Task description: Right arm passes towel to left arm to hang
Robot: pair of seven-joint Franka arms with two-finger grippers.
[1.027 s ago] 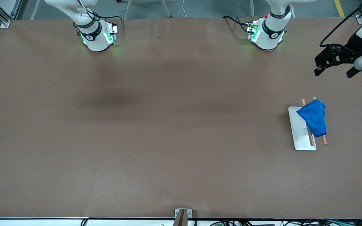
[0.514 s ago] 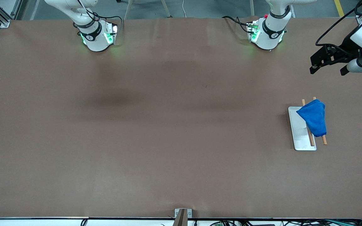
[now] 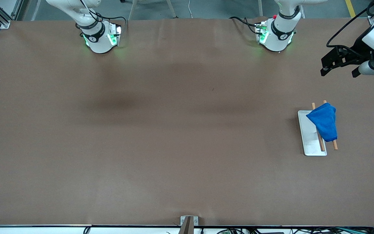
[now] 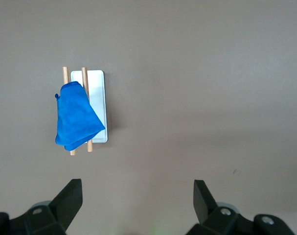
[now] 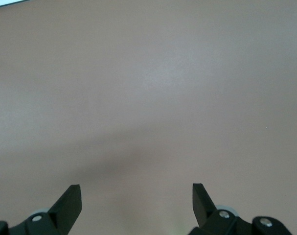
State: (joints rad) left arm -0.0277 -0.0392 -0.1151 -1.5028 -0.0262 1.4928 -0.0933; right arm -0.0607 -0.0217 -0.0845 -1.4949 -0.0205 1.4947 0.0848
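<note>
Blue towel [image 3: 324, 124] — over wooden rods [image 3: 320, 141]

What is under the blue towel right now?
The towel drapes over two wooden rods above a white tray. The rods' middles and part of the tray are covered.

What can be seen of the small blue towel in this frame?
The small bright royal-blue fluffy towel hangs draped over the two wooden rods of the white rectangular tray, toward the left arm's end of the table. It looks like soft microfibre, bunched into a rough triangle, covering much of both rods and part of the tray. A small loop sticks out at one corner. Nothing else touches it; neither gripper holds it.
</note>
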